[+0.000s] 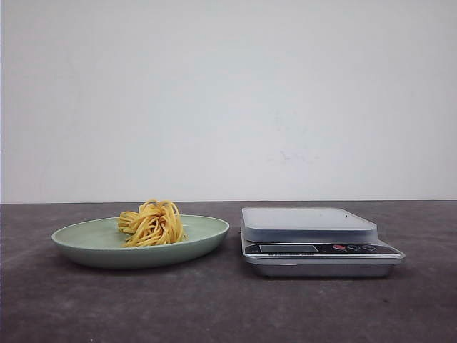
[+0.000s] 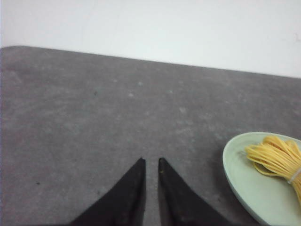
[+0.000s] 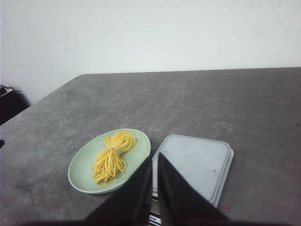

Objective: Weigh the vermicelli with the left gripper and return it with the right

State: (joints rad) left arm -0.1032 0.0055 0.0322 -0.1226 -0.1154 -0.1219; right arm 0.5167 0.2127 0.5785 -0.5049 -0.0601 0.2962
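Observation:
The vermicelli [image 1: 151, 223], a nest of yellow strands, lies on a pale green plate [image 1: 78, 246] at the left of the table. A silver kitchen scale [image 1: 307, 225] with an empty platform stands just right of the plate. Neither gripper shows in the front view. My left gripper [image 2: 151, 161] hovers over bare table, empty, its jaws together with a thin slit; the plate [image 2: 244, 174] and vermicelli [image 2: 277, 157] lie off to one side. My right gripper [image 3: 154, 156] is high up, short of the plate [image 3: 82, 172] and scale [image 3: 193, 165], jaws together and empty; the vermicelli [image 3: 112, 157] shows there too.
The table is dark grey, with a white wall behind it. The scale's display and buttons [image 1: 353, 248] face the front edge. A dark object [image 3: 9, 103] sits beyond the table's far left corner in the right wrist view.

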